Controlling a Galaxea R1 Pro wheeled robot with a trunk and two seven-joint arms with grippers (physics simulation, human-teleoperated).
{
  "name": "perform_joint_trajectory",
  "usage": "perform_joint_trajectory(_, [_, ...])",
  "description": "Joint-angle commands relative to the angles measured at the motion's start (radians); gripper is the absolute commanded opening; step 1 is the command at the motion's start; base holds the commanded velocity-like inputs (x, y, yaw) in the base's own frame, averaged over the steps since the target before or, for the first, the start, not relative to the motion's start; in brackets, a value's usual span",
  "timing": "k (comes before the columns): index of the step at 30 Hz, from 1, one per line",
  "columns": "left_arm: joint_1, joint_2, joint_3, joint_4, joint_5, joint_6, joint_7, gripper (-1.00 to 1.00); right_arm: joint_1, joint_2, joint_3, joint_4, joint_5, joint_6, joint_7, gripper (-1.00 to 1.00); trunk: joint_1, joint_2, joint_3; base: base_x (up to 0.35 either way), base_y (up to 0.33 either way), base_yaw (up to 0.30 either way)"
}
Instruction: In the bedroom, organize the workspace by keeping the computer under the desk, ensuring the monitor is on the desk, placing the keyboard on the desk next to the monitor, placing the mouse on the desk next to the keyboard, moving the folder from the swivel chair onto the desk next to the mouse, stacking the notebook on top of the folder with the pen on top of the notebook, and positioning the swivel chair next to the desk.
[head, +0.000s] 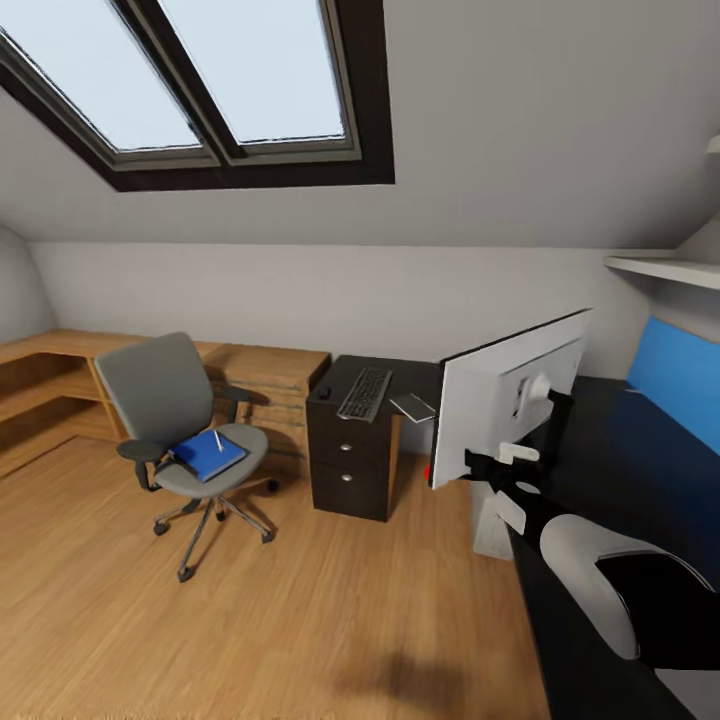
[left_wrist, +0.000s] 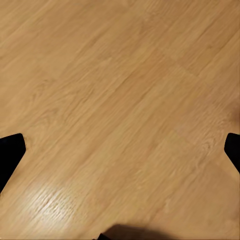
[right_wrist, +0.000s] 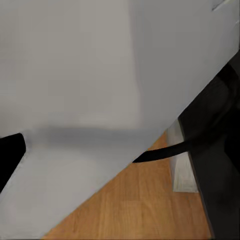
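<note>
Right arm (head: 600, 580): white and black, nearest the head camera, reaching over the desk (head: 620, 470) to the monitor's back
Right gripper (head: 500, 470): at the monitor (head: 510, 400); whether clamped or spread cannot be told
Monitor: tilted above the desk's near edge, grey back in right wrist view (right_wrist: 75, 75)
Left gripper (left_wrist: 120, 150): fingers spread wide over wood floor (left_wrist: 120, 100)
Keyboard (head: 365, 393): on drawer unit (head: 350, 460) end of desk
Folder (head: 207, 455): blue, on swivel chair (head: 185, 430) seat, pen (head: 218, 440) on it

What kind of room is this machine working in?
It looks like an attic room used as a home office: a skylight set in a sloped ceiling, a swivel chair on the wood floor, and a black desk holding a monitor.
</note>
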Motion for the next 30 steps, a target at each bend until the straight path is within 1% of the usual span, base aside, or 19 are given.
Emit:
perform_joint_trajectory(1, [-0.001,0.001,-0.006,0.001,0.011,-0.006,0.006,1.0,-0.001,0.0,0.01,0.0,-0.006,-0.002,-0.002,1.0,0.0,-0.001,-0.001,0.0,0.0,0.219])
perform_joint_trajectory(4, [-0.001,0.001,-0.006,0.001,0.011,-0.006,0.006,1.0,-0.001,-0.001,0.01,0.0,-0.006,-0.002,-0.002,1.0,0.0,-0.001,-0.001,0.049,0.0,0.135])
perform_joint_trajectory(7, [-0.001,0.0,-0.007,0.001,0.009,-0.006,0.005,1.0,-0.001,-0.001,0.009,0.0,-0.006,-0.002,-0.002,1.0,0.0,-0.001,-0.001,0.165,0.0,0.019])
perform_joint_trajectory(11, [-0.001,-0.003,-0.008,0.001,0.009,-0.006,0.005,1.0,-0.001,-0.001,0.009,-0.001,-0.005,-0.002,-0.001,1.0,0.0,-0.001,-0.001,0.042,0.0,0.005])
perform_joint_trajectory(13, [-0.001,-0.015,-0.02,-0.001,0.001,-0.008,0.004,1.0,0.011,-0.012,0.012,0.011,0.005,-0.014,-0.013,1.0,0.0,-0.001,-0.001,0.0,0.0,0.0])
perform_joint_trajectory(15, [-0.001,-0.021,-0.031,-0.001,0.001,-0.008,0.004,1.0,0.022,-0.014,0.012,0.016,0.016,-0.024,-0.024,1.0,0.0,-0.001,-0.001,0.0,0.0,0.0])
perform_joint_trajectory(17, [-0.001,-0.029,-0.031,-0.001,-0.002,-0.008,0.003,1.0,0.023,-0.013,0.012,0.016,0.012,-0.021,-0.035,1.0,0.0,-0.001,-0.001,0.0,0.0,0.0])
perform_joint_trajectory(18, [-0.001,-0.035,-0.037,-0.001,-0.007,-0.008,0.004,1.0,0.029,-0.018,0.013,0.013,0.01,-0.021,-0.041,1.0,0.0,-0.001,-0.001,0.0,0.0,0.0])
perform_joint_trajectory(20, [-0.001,-0.037,-0.043,-0.001,-0.018,-0.009,0.004,1.0,0.034,-0.029,0.014,0.012,0.009,-0.021,-0.052,1.0,0.0,-0.001,-0.001,0.0,0.0,0.0])
perform_joint_trajectory(22, [-0.001,-0.038,-0.046,0.0,-0.026,-0.009,0.005,1.0,0.037,-0.033,0.014,0.011,0.008,-0.021,-0.063,1.0,0.0,-0.001,-0.001,0.0,0.0,0.0])
perform_joint_trajectory(24, [-0.001,-0.039,-0.047,-0.001,-0.027,-0.009,0.005,1.0,0.037,-0.034,0.014,0.011,0.008,-0.021,-0.074,1.0,0.0,-0.001,-0.001,0.0,0.0,0.0])
perform_joint_trajectory(30, [-0.001,-0.039,-0.047,-0.001,-0.028,-0.009,0.004,1.0,0.038,-0.035,0.014,0.01,0.008,-0.022,-0.077,1.0,0.0,-0.001,-0.001,0.0,0.0,0.0])
